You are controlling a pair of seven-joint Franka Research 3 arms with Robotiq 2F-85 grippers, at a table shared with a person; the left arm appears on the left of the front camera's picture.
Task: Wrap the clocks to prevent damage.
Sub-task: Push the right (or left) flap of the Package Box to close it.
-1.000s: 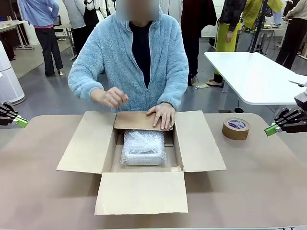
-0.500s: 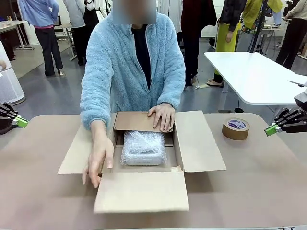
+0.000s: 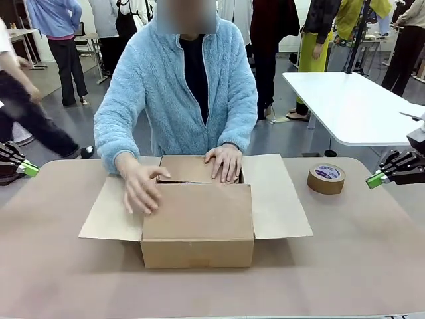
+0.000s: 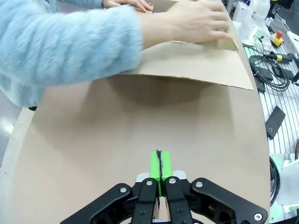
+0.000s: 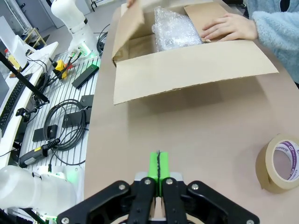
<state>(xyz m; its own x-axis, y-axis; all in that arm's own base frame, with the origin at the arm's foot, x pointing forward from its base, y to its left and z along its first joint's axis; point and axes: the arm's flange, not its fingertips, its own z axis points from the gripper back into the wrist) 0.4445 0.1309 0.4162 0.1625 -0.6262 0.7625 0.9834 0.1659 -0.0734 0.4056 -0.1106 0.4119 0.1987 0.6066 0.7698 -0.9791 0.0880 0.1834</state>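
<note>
1. Black two-finger left gripper (image 4: 160, 158) and its twin, the right gripper (image 5: 159, 161): both closed on nothing, green pads pressed together, well apart from the box.
2. The clocks, a whitish flat bundle in clear bubble wrap (image 5: 175, 28), lie inside the brown cardboard box (image 5: 187, 70). A person's hand (image 3: 224, 161) rests on the far flap.
3. My judgement: light and cushioned, but fragile inside, with slippery, yielding film. I'd grip gently across the short sides, not the loose wrap.
</note>
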